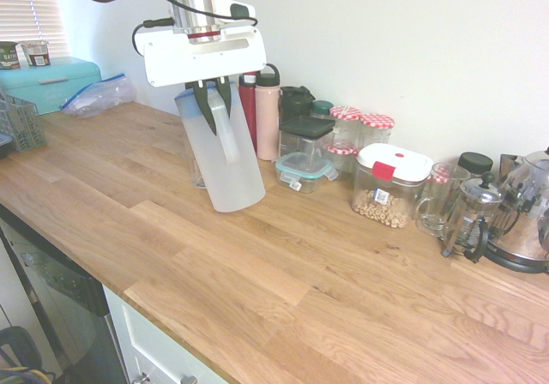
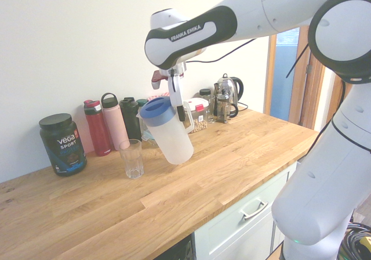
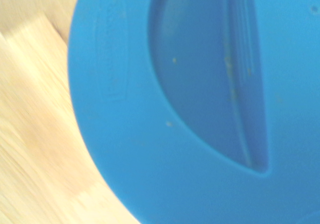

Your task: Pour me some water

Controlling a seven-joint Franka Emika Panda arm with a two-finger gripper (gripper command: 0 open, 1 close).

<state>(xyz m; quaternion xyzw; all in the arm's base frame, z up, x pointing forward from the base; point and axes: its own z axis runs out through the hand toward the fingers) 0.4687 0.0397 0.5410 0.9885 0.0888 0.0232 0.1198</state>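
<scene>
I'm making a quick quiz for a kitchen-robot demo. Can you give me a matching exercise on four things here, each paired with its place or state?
Things:
1. pitcher
2. drinking glass
3. protein tub
4. electric kettle

Places or states:
A. standing empty on the counter beside the pitcher
B. at the row's end nearest the French press
C. tilted, lifted by the gripper
D. black, alone beside the red bottle

Pairs: 1-C, 2-A, 3-D, 4-B

A pale wall (image 1: 412,50) backs the long wooden counter (image 1: 283,264) — white drawers (image 2: 246,213) below, a blinded window (image 1: 30,7) far left (daylight throughout).
</scene>
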